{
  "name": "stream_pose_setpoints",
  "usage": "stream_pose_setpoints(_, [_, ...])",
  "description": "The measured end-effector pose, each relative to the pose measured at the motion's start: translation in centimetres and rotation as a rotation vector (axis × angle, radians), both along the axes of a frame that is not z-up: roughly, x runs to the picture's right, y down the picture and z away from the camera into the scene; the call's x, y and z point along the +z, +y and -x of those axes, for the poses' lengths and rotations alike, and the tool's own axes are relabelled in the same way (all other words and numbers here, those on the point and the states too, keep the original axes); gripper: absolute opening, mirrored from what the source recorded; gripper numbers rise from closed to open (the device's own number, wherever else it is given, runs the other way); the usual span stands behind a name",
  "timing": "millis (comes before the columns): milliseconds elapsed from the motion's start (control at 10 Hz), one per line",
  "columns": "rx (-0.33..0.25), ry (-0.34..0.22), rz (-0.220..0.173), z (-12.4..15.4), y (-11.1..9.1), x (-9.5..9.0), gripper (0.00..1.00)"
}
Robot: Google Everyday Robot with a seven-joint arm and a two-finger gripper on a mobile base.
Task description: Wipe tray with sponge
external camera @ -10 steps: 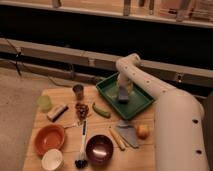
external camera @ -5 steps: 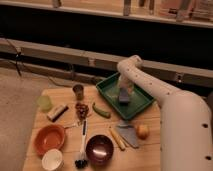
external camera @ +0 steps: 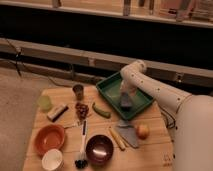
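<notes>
Single camera view, looking down on a wooden tabletop [external camera: 150, 145] in front of a dark wall.

Tray [external camera: 111, 91]: dark green, rectangular, low rim, set at an angle on the far right part of the tabletop.

Sponge [external camera: 126, 103]: small grey-blue block, inside the tray toward its right half, resting on the tray floor.

Gripper [external camera: 125, 97]: reaches down into the tray from the white arm [external camera: 155, 92], which comes in from the right side. It sits directly over the sponge and appears to touch it. Jaws: cannot tell whether they are open or closed; the sponge and the wrist hide them.

Other items on the tabletop:
- orange bowl [external camera: 49, 139], front left
- white cup [external camera: 52, 159], just in front of the orange bowl
- dark purple bowl [external camera: 99, 149], front centre
- brush [external camera: 82, 146] with dark bristles, lying between the two bowls
- tan-and-dark block [external camera: 57, 112], left of centre
- pale green cup [external camera: 44, 102], far left
- dark metal cup [external camera: 78, 91], near the tray's left corner
- green chilli-shaped item [external camera: 101, 111], just beside the tray's near edge
- flat grey wedge piece [external camera: 128, 133], in front of the tray
- round orange fruit [external camera: 143, 131], just beside the wedge piece on its right
</notes>
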State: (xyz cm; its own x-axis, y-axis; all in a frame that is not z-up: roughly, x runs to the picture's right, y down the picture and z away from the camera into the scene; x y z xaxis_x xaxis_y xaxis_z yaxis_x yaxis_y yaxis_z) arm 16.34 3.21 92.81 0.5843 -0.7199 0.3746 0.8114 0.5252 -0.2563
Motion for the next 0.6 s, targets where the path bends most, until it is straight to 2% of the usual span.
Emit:
stream_pose_setpoints(300, [0.006,0.001,0.000,-1.1,-2.3,1.7,0.00])
stream_pose_setpoints(600, [0.008,0.000,-0.013,-1.6,-1.9,1.2,0.00])
